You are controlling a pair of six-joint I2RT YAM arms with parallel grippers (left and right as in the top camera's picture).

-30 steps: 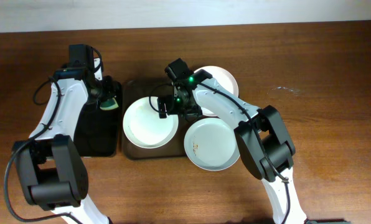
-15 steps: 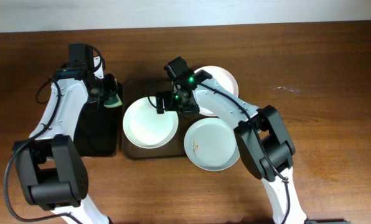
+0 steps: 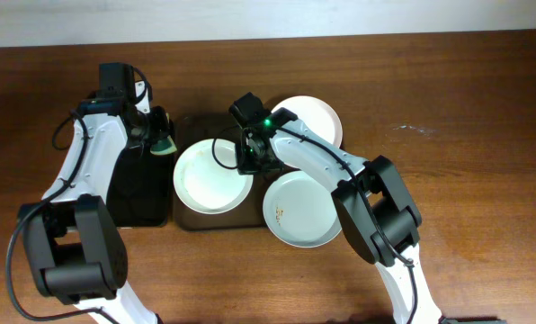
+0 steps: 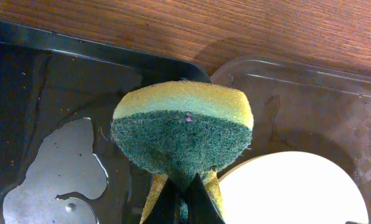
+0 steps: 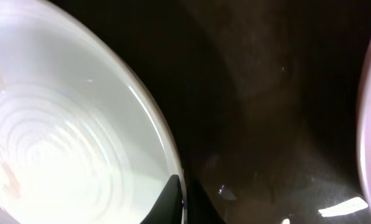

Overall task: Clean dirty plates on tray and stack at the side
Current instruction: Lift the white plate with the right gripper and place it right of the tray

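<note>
A white plate [image 3: 207,178] lies on the left half of the brown tray [image 3: 189,221]. My right gripper [image 3: 247,162] is shut on this plate's right rim; in the right wrist view its fingers [image 5: 184,202] pinch the edge of the plate [image 5: 61,143] over the dark tray floor [image 5: 266,112]. A second white plate [image 3: 320,117] sits at the tray's back right. A pale blue-green plate [image 3: 297,214] with brown specks overlaps the tray's front right. My left gripper [image 4: 187,200] is shut on a yellow-green sponge [image 4: 182,130], hovering by the tray's left edge.
A narrow black tray [image 3: 138,193] with a puddle of water [image 4: 55,165] lies left of the brown tray. Bare wooden table [image 3: 466,135] stretches to the right. Both arms crowd the tray's back edge.
My right gripper has closed from wide open onto the white plate's rim. The plate and gripper have shifted slightly left. The left arm with the sponge has barely moved.
</note>
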